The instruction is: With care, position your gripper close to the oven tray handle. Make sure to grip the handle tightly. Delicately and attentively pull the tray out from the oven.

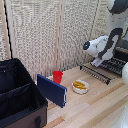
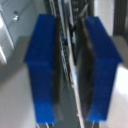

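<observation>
Hand straddles the oven tray handle, its blue fingers parted on either side of the thin bar and not yet pinching, as far as I can judge from the blurred wrist view. On the exterior view the tray juts from the oven at the right, its handle along the near edge; my hand is visible there
</observation>
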